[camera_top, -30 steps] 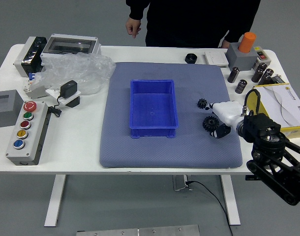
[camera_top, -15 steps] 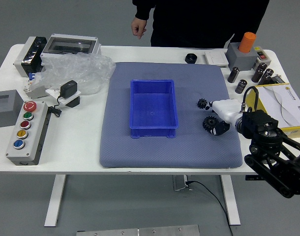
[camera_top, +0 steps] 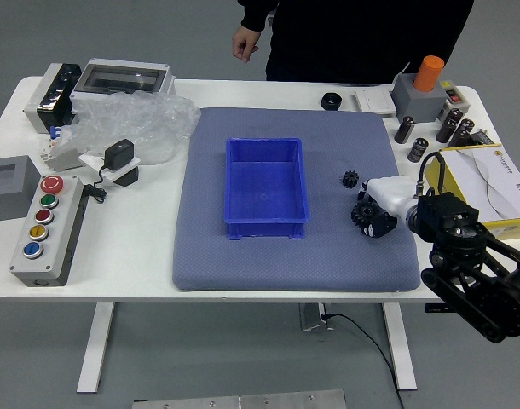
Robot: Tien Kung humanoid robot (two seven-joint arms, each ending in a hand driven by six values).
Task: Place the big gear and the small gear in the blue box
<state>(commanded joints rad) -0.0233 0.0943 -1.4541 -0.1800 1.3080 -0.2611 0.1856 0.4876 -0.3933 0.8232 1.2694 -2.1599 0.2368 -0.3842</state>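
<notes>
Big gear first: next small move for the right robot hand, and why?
Probably secure a grip on the big gear before lifting: the right robot hand is right at it, outside the blue box, but a firm hold isn't visible.

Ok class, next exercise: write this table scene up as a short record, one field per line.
Container: blue rectangular open-topped box, neither gear inside
Surface: blue-grey mat under box and gears
Small part: small black toothed gear, on the mat right of the box
Large part: big black toothed gear, nearer the table's front edge than the small gear
Robot: right hand, white with black parts, at the big gear; grip unclear
Person: at the far side, one hand hanging, holding nothing visible
</notes>
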